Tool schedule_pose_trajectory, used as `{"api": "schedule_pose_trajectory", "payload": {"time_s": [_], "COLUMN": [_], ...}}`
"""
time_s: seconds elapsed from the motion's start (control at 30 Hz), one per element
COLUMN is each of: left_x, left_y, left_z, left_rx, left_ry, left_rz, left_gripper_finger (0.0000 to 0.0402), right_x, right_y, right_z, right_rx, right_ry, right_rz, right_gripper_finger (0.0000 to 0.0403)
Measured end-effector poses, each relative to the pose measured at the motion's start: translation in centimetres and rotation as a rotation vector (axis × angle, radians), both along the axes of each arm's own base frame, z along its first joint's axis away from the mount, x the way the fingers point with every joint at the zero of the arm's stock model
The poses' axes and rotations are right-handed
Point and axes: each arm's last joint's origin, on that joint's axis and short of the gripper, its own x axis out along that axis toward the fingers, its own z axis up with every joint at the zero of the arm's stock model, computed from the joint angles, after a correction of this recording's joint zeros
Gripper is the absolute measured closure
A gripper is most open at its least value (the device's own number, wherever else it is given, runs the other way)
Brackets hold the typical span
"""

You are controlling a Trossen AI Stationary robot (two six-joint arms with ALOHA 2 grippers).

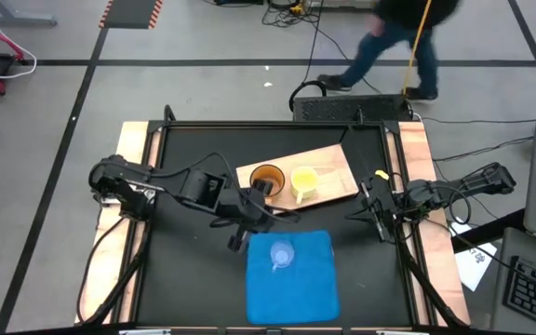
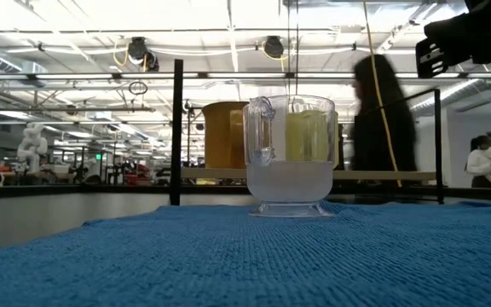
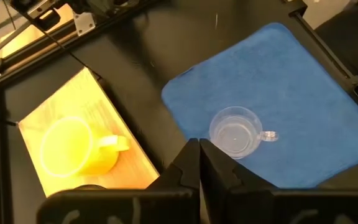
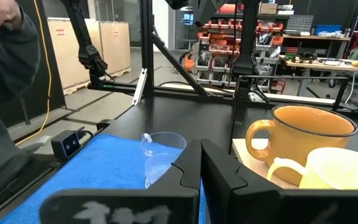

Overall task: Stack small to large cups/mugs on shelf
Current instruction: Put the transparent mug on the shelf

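Empty-handed, left tool (image 1: 241,234) pinched closed beside blue mat (image 1: 291,279) — right tool (image 1: 377,220) closed, holding nothing

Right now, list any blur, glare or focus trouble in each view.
High view: the person walking beyond the table is smeared by motion; the table itself is sharp. Low view: the clear cup is crisp, the blue mat nearest the lens softens, ceiling lights glare. Left wrist view: the yellow mug and wooden shelf look washed out. Right wrist view: the near sleeve is blurred.
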Motion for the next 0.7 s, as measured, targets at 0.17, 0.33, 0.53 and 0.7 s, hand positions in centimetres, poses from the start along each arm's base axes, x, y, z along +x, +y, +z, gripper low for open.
{"api": "schedule_pose_trajectory", "payload": {"time_s": [0.17,0.33,0.53,0.7], "left_x": [0.1,0.0,-1.8,-4.1], "left_y": [0.0,0.0,0.3,0.4], "left_z": [0.0,0.0,0.1,1.9], "left_rx": [0.001,-0.001,0.014,0.015], "left_ry": [-0.007,-0.001,0.106,0.061], "left_rz": [0.004,0.006,0.030,0.075], "left_gripper_finger": [0.0400,0.0400,0.0401,0.0401], "right_x": [0.0,0.0,0.0,0.0], "right_y": [0.0,0.0,0.0,0.0], "right_z": [0.0,0.0,0.0,0.0], "right_rx": [0.000,0.000,0.002,0.011], "right_ry": [0.000,0.000,0.001,0.004], "right_rz": [0.000,0.000,0.000,-0.001], "right_gripper_finger": [0.0403,0.0403,0.0403,0.0403]}}
